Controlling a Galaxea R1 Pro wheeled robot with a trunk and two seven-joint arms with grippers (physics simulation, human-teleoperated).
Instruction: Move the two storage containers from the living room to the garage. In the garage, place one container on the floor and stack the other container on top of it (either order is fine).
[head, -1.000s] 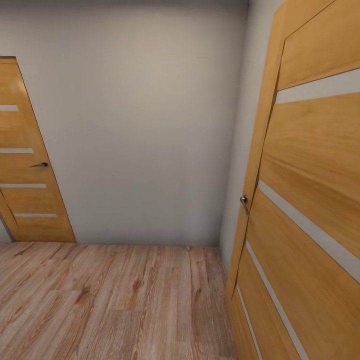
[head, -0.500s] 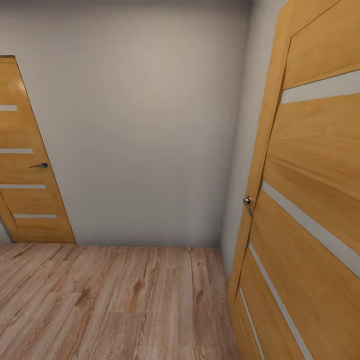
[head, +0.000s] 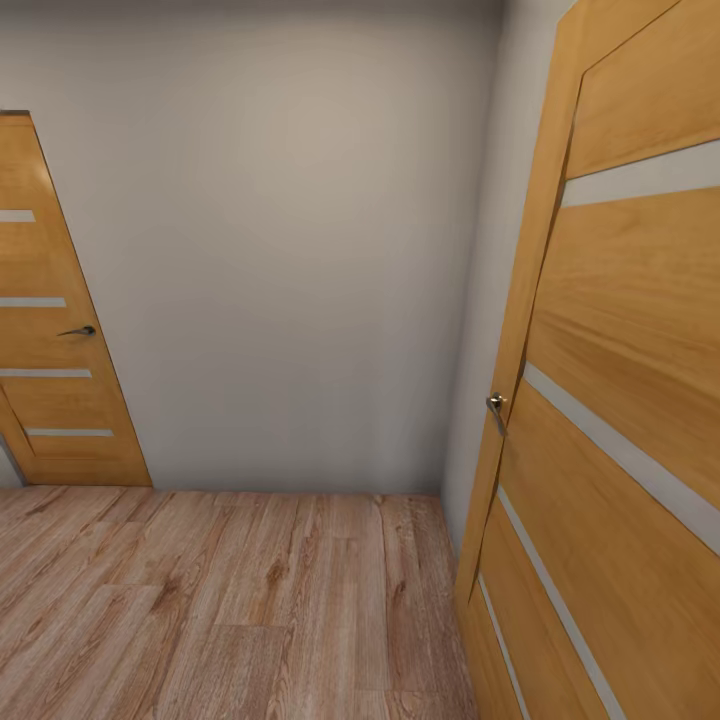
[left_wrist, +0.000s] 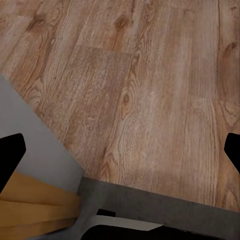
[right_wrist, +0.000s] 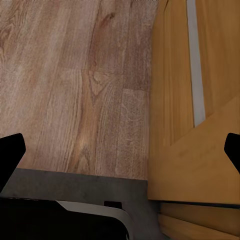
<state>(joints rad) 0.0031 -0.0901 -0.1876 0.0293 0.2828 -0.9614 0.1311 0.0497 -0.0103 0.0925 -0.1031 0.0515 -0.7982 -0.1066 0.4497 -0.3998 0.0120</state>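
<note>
The storage containers are out of view. I am in a passage with a light wood plank floor (head: 230, 600) and a pale grey wall (head: 290, 250) ahead. In the left wrist view my left gripper (left_wrist: 121, 152) is open, its black fingertips (left_wrist: 11, 155) far apart over bare planks. My right gripper (right_wrist: 121, 152) is open as well, with its fingertips (right_wrist: 10, 152) spread over planks beside a door, and nothing sits between them.
An orange-brown wooden door (head: 620, 400) with pale strips and a metal handle (head: 495, 405) stands close on the right. A second, similar door (head: 50, 330) is at the far left. A dark grey strip (left_wrist: 165, 205) borders the planks in the left wrist view.
The whole head picture has shifted slightly, so the camera moved a little; in the last half second it has held still.
</note>
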